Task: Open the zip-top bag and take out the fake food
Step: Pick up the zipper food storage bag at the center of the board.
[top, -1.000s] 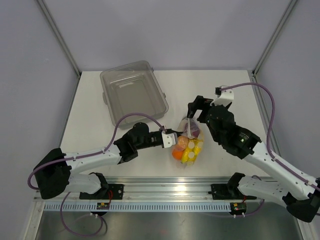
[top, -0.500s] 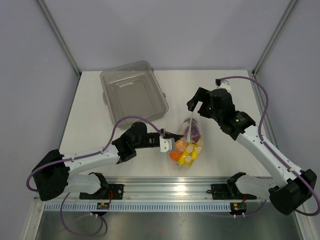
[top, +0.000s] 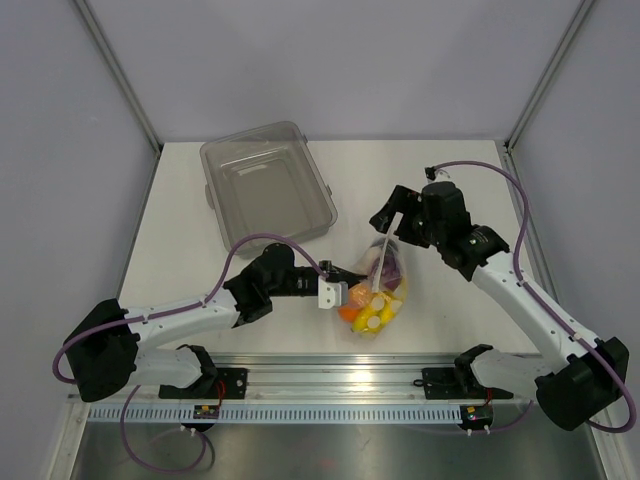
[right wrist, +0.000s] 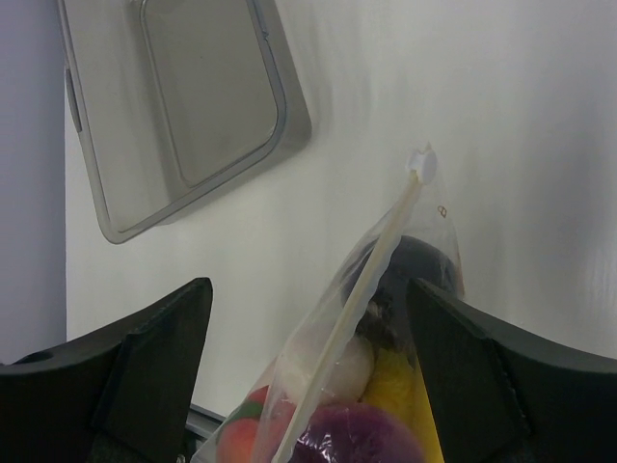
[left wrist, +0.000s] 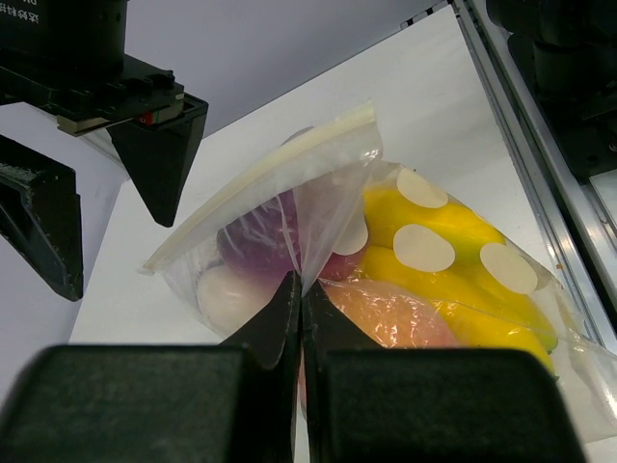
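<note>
Above the zip-top bag [top: 380,288], right tool [top: 389,228] spread, left tool [left wrist: 301,291] pinching it

Even diffuse light, soft shadows, near fingers [left wrist: 289,386] blurred

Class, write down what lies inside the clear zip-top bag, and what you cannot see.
Inside the bag: yellow bananas, a dark purple-red piece, a white piece and a peach-orange piece. Anything beneath these is covered by them and the left gripper.
</note>
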Controlling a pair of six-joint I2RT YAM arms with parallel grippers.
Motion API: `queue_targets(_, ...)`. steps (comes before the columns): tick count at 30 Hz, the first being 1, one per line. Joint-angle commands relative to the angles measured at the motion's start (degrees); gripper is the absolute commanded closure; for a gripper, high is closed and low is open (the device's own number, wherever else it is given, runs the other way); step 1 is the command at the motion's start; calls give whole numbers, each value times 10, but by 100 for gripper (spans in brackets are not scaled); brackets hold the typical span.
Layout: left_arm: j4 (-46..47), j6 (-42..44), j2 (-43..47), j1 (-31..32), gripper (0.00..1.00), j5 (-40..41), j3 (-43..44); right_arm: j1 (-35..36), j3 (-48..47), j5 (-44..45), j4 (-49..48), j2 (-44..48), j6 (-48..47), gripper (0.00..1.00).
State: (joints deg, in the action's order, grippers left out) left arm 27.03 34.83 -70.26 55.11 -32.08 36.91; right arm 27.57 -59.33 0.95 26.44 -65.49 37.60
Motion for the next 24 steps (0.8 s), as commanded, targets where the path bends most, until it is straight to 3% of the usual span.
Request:
queue_targets(1, 22, 17, 4, -2, 100, -26, 9, -3, 4, -38, -7, 3, -5, 12)
queue_targets(12, 11, 16, 1, -2, 100, -26, 15, -5, 18, -61, -23, -18, -10, 22)
queue_targets(15, 12, 15, 1, -2, 100, -20, 15, -5, 19, -66, -22, -18, -11, 35)
queue_targets(16, 13, 13, 2, -2, 100, -19, 15, -5, 21, -66, -22, -17, -10, 46)
queue_targets(18, 15, 9, 3, -2, 100, -13, 14, -5, 25, -61, -25, -11, -10, 60)
queue_targets(19, 16, 7, 3, -2, 100, -12, 14, -5, 26, -60, -26, -10, -10, 74)
queue_targets(24, 22, -2, 5, -2, 95, 3, 13, -5, 35, -39, -37, 12, -3, 100)
